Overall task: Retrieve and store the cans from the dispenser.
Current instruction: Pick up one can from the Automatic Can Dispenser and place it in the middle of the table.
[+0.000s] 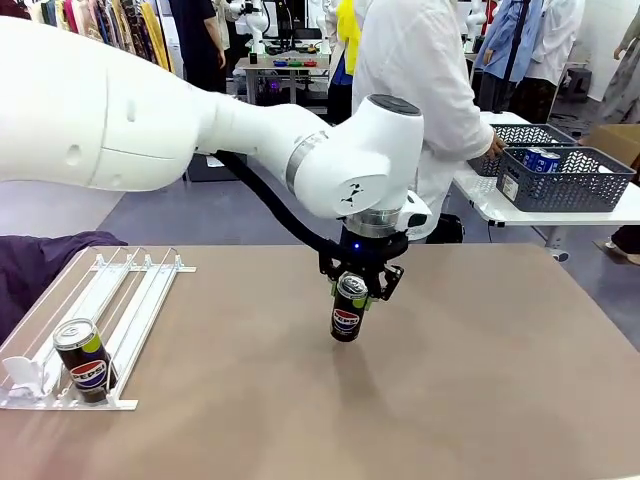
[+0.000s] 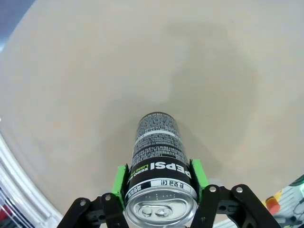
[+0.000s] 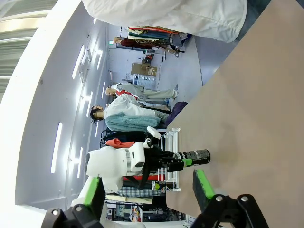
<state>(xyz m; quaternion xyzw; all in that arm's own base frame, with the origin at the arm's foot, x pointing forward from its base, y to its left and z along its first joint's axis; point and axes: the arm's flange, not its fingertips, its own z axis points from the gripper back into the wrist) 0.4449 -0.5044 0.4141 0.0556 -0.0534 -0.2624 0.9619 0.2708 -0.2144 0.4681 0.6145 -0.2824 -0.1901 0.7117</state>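
Note:
A black and yellow-green Pepsi can [image 1: 346, 315] hangs upright just above the middle of the brown table, with my left gripper [image 1: 352, 293] shut on its upper part. In the left wrist view the can [image 2: 158, 147] sits between the green pads [image 2: 119, 180], silver top facing the camera. The white wire dispenser [image 1: 120, 300] lies at the table's left front. One more Pepsi can [image 1: 84, 360] stands at its near end, against the clear stops. My right gripper [image 3: 148, 190] is open and holds nothing. Its view shows the held can [image 3: 194, 156] and the dispenser [image 3: 172, 142] farther off.
A dark grey mesh basket [image 1: 570, 185] holding blue cans [image 1: 540, 160] stands on a white side table at the back right. A person in a white coat [image 1: 420, 70] stands at the far side with a hand at another basket. Purple cloth [image 1: 40, 265] lies left of the dispenser.

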